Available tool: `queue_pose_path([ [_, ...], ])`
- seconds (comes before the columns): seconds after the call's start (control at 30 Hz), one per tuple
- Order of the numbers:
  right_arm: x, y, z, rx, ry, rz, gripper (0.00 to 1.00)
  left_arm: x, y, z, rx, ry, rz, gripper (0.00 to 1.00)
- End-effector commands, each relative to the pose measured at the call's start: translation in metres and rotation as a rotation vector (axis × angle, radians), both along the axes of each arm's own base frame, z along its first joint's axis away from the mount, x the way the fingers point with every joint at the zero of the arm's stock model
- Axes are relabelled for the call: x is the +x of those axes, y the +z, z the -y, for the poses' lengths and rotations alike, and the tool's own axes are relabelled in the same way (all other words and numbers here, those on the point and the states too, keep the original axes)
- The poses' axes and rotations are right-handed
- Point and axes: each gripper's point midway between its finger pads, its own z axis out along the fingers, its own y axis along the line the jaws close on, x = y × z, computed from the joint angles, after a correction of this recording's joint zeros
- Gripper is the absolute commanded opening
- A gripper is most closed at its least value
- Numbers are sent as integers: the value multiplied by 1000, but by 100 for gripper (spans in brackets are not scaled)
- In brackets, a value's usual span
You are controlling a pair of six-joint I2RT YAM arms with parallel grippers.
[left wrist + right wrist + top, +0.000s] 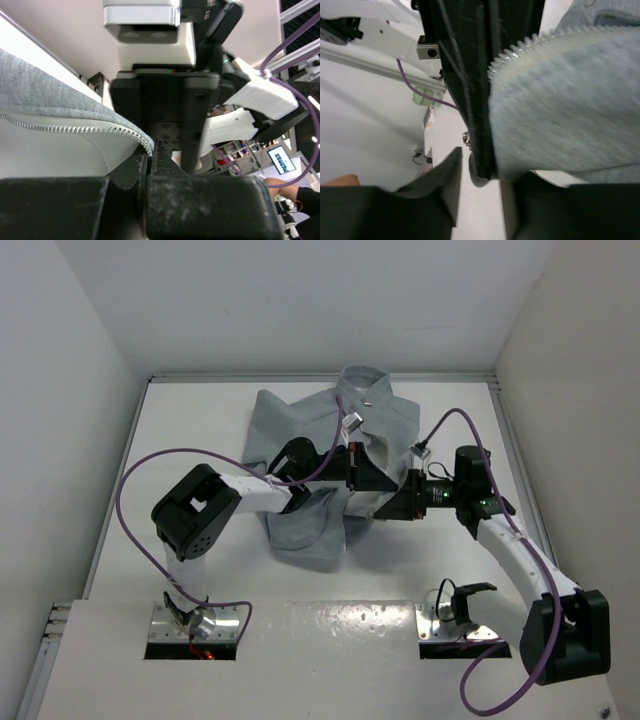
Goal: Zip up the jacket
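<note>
Left gripper [149,167], jaws closed flat on one front edge of the jacket [300,430], meets the right gripper [481,200] nose to nose over the middle of the garment. The right jaws stand slightly apart with the other toothed edge lying against one side, and whether they actually pinch it cannot be told. Light grey jacket lies spread on the white table [200,420], collar [365,380] toward the far wall, front not closed. Biggest risk, as a judgement: a pull along the front could drag the whole loose garment across the table rather than close it, since nothing holds the hem down. Next, the soft cloth could slide out of the right jaws if their hold is loose. Smallest, the row of zipper teeth [65,128] running into the left jaws could miss its partner row [520,47] and jam, and no slider is visible in any view
</note>
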Motion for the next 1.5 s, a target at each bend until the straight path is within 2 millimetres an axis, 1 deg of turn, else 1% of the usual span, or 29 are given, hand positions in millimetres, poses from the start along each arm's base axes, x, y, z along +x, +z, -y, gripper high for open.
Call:
queue_pose_path([
  [0.0, 2, 14, -2, -17, 20, 50, 38, -17, 30, -4, -67, -13, 135, 0],
  [0.03, 3, 13, -1, -25, 16, 56, 41, -18, 25, -4, -54, -13, 122, 0],
  [0.1, 2, 11, -1, -35, 13, 60, 41, -23, 30, -4, -62, -22, 129, 0],
  [0.13, 3, 11, 0, -36, 10, 62, 37, -23, 24, -4, -49, -21, 124, 0],
  [0.23, 2, 13, 0, -32, 14, 77, 25, -23, 24, -4, -49, -21, 124, 0],
  [0.33, -2, 12, 0, -29, 24, 80, 21, -23, 26, -4, -56, -20, 132, 0],
  [0.4, -3, 10, 0, -30, 22, 76, 21, -24, 30, -5, -62, -22, 129, 0],
  [0.43, -3, 10, 1, -30, 21, 77, 26, -25, 32, -6, -69, -22, 137, 0],
  [0.6, 1, 12, 2, -30, 10, 80, 30, -27, 29, -8, -63, -22, 130, 0],
  [0.73, 5, 17, 2, -19, 8, 97, 19, -27, 29, -8, -63, -22, 130, 0],
  [0.77, 4, 18, 2, -15, 11, 101, 13, -27, 29, -8, -63, -22, 130, 0],
  [0.83, 5, 16, 3, -19, 1, 99, 6, -31, 28, -6, -51, -30, 126, 0],
  [0.87, 3, 17, 1, -18, 11, 106, 1, -29, 29, -5, -48, -26, 139, 0],
  [0.9, 4, 16, 2, -20, 7, 103, 1, -26, 17, -1, 9, -24, 101, 6],
  [0.97, 5, 15, 4, -44, -9, 114, 1, -20, 26, 2, 34, -6, 177, 33],
  [1.0, 3, 14, 5, -56, -10, 104, 0, -14, 12, 1, 120, 2, 144, 46],
  [1.03, 4, 14, 7, -77, -12, 172, 0, -3, 20, -1, 151, 46, 173, 55],
  [1.07, 1, 8, 9, -112, -26, 142, 0, 17, 18, -8, 206, 118, 246, 64],
  [1.1, 1, 6, 11, -134, -34, 169, 0, 34, -14, -24, 418, 208, 133, 78],
  [1.13, 5, 0, 17, -192, -66, 243, 0, 51, -2, -32, 472, 268, 178, 78],
  [1.17, 0, -7, 18, -208, -71, 217, 0, 69, -12, -54, 545, 322, 269, 78],
  [1.2, -1, -10, 21, -221, -80, 226, 0, 76, -12, -68, 582, 356, 309, 78],
  [1.23, -1, -14, 22, -236, -87, 212, 0, 80, -14, -90, 675, 415, 317, 86],
  [1.27, -7, -22, 24, -260, -81, 178, 0, 85, -21, -105, 753, 455, 365, 90],
  [1.3, -9, -28, 26, -272, -80, 159, 0, 85, -24, -114, 820, 491, 403, 92],
  [1.33, -8, -33, 28, -292, -97, 139, 0, 77, -34, -130, 913, 496, 421, 98],
  [1.37, -11, -44, 30, -309, -106, 101, 0, 67, -48, -137, 971, 484, 427, 100],
  [1.4, -11, -49, 32, -332, -128, 89, 0, 64, -57, -148, 1014, 504, 397, 100],
  [1.47, -11, -59, 34, -339, -153, 73, 0, 44, -84, -166, 1094, 470, 337, 100],
])
